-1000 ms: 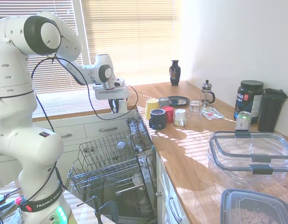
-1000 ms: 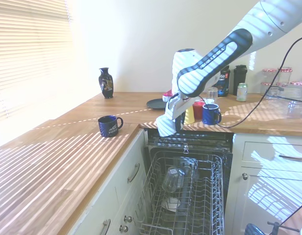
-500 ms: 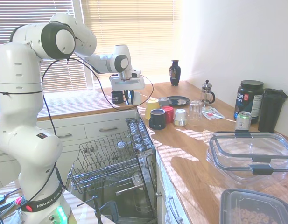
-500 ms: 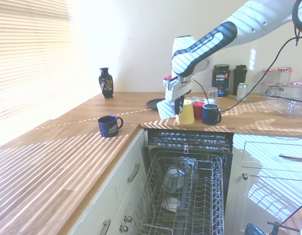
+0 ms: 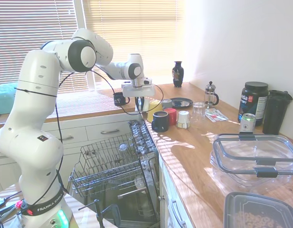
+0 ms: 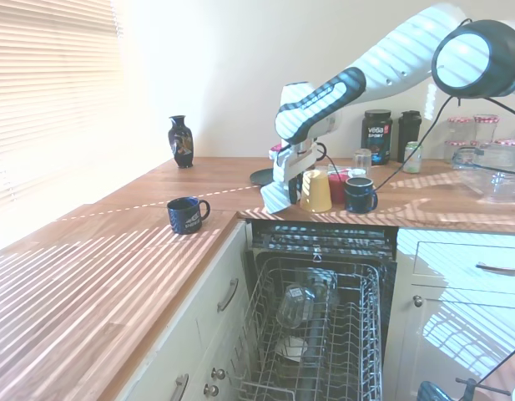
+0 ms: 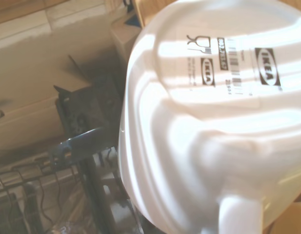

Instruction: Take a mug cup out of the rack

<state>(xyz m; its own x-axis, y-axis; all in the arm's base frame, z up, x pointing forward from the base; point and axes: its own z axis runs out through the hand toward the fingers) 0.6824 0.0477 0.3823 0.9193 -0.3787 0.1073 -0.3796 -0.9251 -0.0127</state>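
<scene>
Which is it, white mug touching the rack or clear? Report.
Apart. Second exterior view shows the mug cup level with the counter, the rack well below it.

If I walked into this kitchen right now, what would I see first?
Probably the big white robot arm, its gripper holding a white mug cup above the wooden counter's edge, next to a yellow cup. Below it a dishwasher stands open with its grey wire rack pulled out. A dark blue mug sits alone on the counter.
</scene>
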